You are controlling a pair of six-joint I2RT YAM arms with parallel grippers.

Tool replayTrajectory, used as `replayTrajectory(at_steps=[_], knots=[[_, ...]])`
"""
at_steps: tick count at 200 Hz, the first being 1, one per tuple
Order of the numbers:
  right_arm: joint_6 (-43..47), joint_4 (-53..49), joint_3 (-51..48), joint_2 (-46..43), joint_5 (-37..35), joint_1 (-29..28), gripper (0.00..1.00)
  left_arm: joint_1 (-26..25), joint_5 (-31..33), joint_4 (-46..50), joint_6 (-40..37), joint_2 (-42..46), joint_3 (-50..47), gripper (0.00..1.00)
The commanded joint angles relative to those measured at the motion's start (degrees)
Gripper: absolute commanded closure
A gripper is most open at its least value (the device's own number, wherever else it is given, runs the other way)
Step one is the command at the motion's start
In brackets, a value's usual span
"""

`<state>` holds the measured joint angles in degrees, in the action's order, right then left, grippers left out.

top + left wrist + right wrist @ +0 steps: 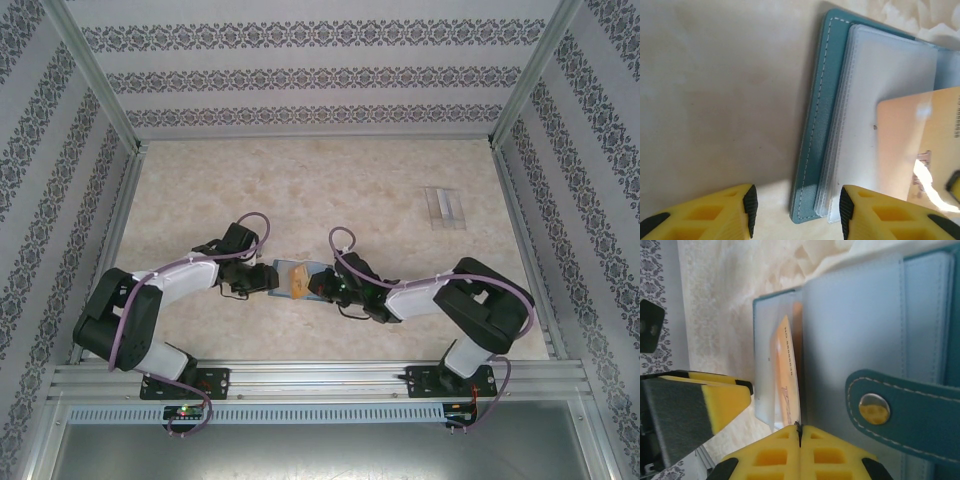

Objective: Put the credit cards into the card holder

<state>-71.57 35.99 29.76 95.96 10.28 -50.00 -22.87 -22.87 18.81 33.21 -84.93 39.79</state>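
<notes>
- Two arms reach in toward each other near the front middle of the table (330, 190), and their grippers flank the holder (812, 150).
- Holder: teal, stitched edge, lying open and flat on the table between the two grippers. A stack of clear sleeves (885, 70) rests on its inner face.
- Card (910, 145): tan-orange, lying over the sleeves at a slight tilt. One end points toward the left gripper (795, 210) and the other runs off toward the right one. From the right wrist it sits partway between clear sleeves. How deep it goes I cannot tell.
- Left gripper: jaws partly apart, nothing clamped. The holder's near corner sits in the gap. One pad is just beside the sleeve edges and the other stands clear of the teal cover, over bare table.
- Right gripper (800, 432): yellow fingers pressed together with no gap. The card's near end runs into the seam between them and looks pinched there, with a sleeve edge just beside it.
- Strap (910, 410): teal, with a metal snap (874, 408), lying across the pale inner panel close to the right fingers.
- Stand (445, 208): clear plastic, at the far right of the table, well apart from the arms.
</notes>
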Motion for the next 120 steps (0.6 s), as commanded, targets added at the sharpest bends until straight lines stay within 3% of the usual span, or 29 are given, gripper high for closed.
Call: replayTrajectory(at_steps=[1,66,120], knots=[[-1.70,5.10,-1.12,3.39,-2.40,-0.97,1.00,-0.65,-2.03,-1.93,-0.35,-1.21,0.82,0.51],[-5.13,9.91,-3.87,3.10,-13.93,-4.13,1.00,-0.72,-2.17,-1.00,-0.62,-0.86,0.85,0.55],[-5.29,9.81,-2.43,4.12,-17.17,-5.35,1.00,-0.68,-2.31,-1.50,-0.61,-1.32,0.45,0.55]])
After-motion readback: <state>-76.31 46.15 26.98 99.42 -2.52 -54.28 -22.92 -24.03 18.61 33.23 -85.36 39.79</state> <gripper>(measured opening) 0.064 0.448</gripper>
